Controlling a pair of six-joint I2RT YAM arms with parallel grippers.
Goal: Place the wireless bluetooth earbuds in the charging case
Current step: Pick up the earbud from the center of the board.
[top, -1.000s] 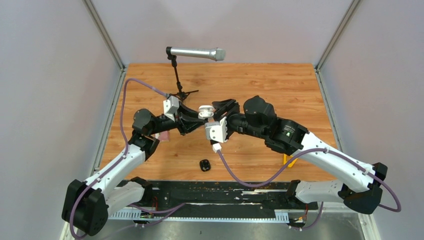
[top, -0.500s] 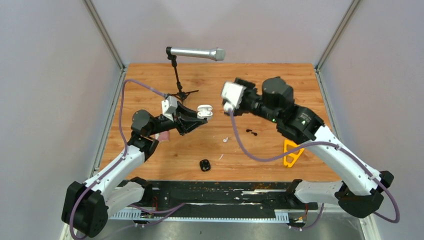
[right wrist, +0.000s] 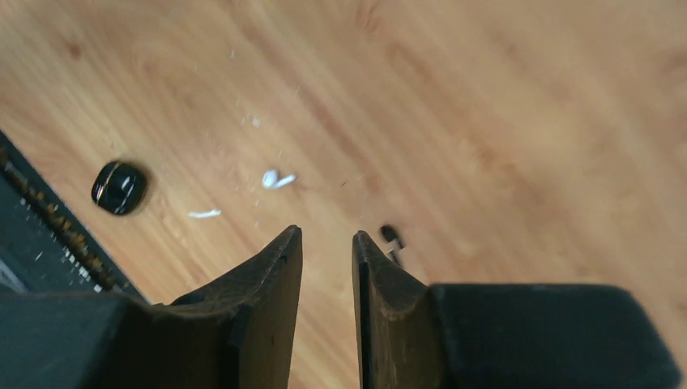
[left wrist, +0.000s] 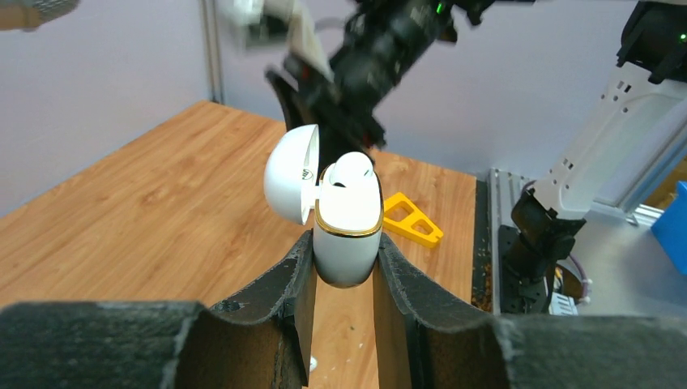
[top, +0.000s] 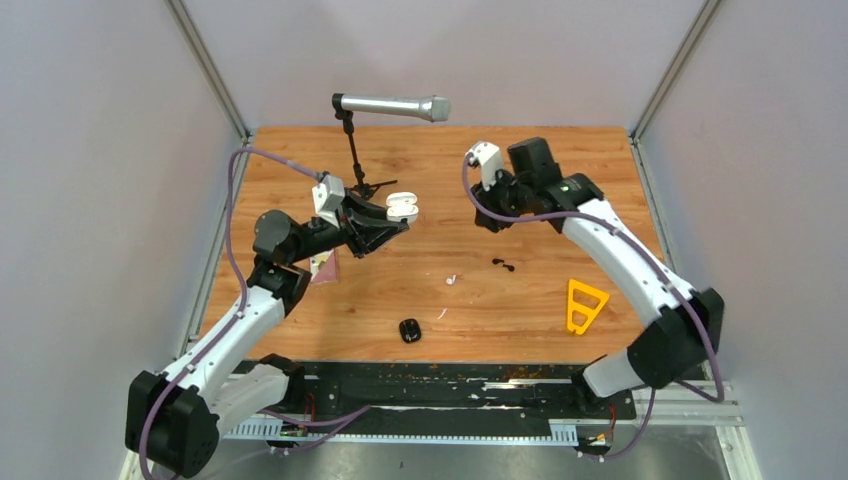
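Observation:
My left gripper [top: 390, 222] is shut on the white charging case [top: 402, 207] and holds it upright above the table. In the left wrist view the gripper [left wrist: 343, 241] clamps the case [left wrist: 348, 243] low down; its lid [left wrist: 290, 174] stands open and one white earbud [left wrist: 354, 166] sits in it. My right gripper [top: 489, 218] hovers at the back right, jaws slightly apart and empty [right wrist: 326, 233]. A loose white earbud [top: 451, 280] [right wrist: 277, 179] and two black earbuds [top: 503, 264] [right wrist: 391, 237] lie on the table. A shut black case [top: 409, 330] [right wrist: 119, 187] lies near the front.
A microphone [top: 390, 105] on a small tripod stands at the back. A yellow triangular piece [top: 585, 303] lies at the right. A pink object [top: 325, 268] lies under my left arm. A small white sliver [right wrist: 204, 214] lies near the black case.
My right gripper has left the white case and swung down to the back right, uncovering the loose earbuds. My left gripper has moved the case slightly back and left.

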